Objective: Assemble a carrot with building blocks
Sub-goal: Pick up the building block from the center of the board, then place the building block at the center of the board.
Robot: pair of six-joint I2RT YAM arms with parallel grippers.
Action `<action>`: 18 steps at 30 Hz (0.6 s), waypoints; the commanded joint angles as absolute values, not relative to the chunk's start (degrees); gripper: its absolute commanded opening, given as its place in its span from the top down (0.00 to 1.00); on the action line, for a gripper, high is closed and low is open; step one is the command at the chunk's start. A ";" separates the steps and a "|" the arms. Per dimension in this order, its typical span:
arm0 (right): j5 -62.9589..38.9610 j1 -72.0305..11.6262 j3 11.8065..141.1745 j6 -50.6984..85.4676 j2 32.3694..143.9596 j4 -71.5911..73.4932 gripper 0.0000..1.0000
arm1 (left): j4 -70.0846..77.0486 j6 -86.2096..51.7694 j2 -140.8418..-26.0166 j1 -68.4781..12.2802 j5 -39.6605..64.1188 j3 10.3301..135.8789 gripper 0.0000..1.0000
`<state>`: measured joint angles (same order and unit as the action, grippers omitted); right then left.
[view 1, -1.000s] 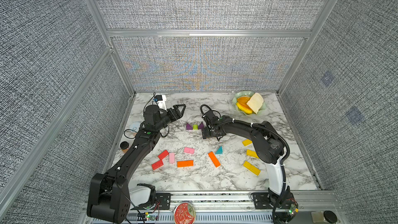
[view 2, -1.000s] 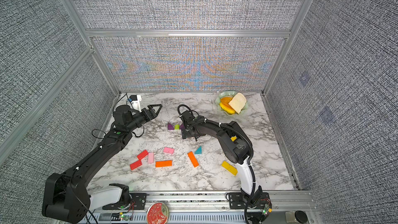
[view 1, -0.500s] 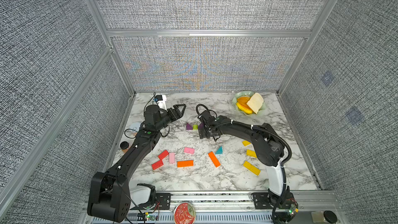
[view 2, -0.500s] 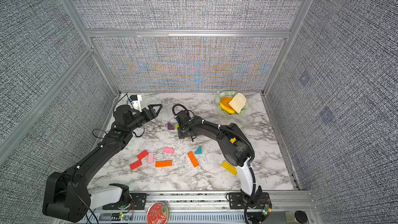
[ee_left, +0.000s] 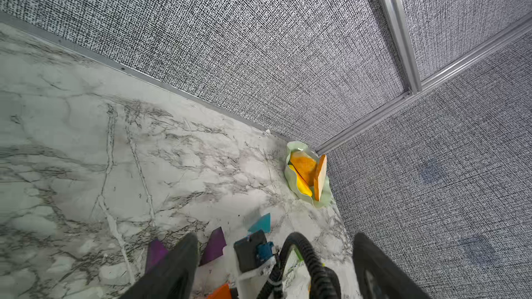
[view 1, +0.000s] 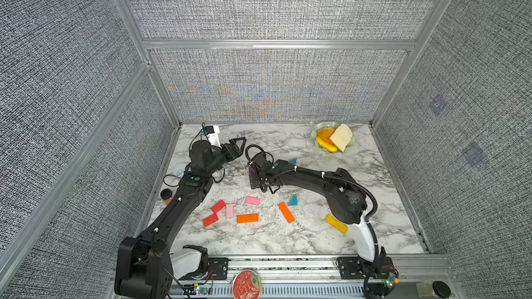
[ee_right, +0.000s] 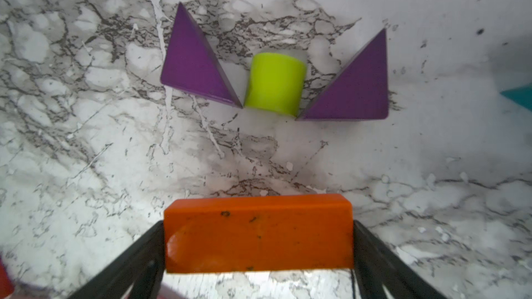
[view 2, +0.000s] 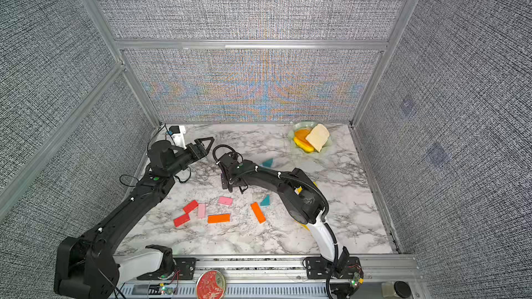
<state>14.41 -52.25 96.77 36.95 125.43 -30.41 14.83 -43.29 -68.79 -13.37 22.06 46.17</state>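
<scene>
1. Blocks first: the orange bar [ee_right: 259, 234] is sitting crosswise in the right gripper [ee_right: 258, 243], which is clamping it end to end at a wide spread, just short of the lime-green stub [ee_right: 275, 83]. With the fingers [ee_right: 371, 260] pressing only on the small end faces, the bar is risking a twist or a slip if you are moving briskly.
2. The stub is lying between two purple triangles [ee_right: 193, 64], touching a corner of each. It looks round, so I am judging that a nudge from the bar is going to roll it and knock the leafy top apart.
3. Whether the bar is riding clear of the table [view 1: 288, 243] I cannot tell. If it is dragging, it is likely to catch and skew as you are sliding it in.
4. Opening the fingers while the bar is off-centre or tilted is going to leave the carrot body crooked against the stub.
5. The left gripper [view 1: 238, 145] is hovering with its fingers apart and nothing between them, near the right wrist and its cable loop [view 1: 253, 149]. Moving either arm towards the other is inviting a bump or a snag.
6. The right forearm is passing over a teal triangle [view 1: 293, 161] and beside a yellow bar [view 1: 336, 224]. Dropping the elbow is risking scattering them.
</scene>
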 commanded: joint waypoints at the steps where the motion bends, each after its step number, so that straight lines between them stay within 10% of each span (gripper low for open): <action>1: 18.28 -52.73 97.66 40.75 126.44 -29.26 0.06 | 14.24 -42.26 -68.29 -13.27 21.19 46.63 0.15; 18: 19.52 -52.95 98.33 43.68 128.50 -28.26 0.01 | 14.48 -42.28 -68.02 -13.27 20.99 46.38 0.15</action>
<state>18.17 -52.88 98.94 42.04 129.43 -28.71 14.76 -42.46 -67.79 -13.34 20.95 46.17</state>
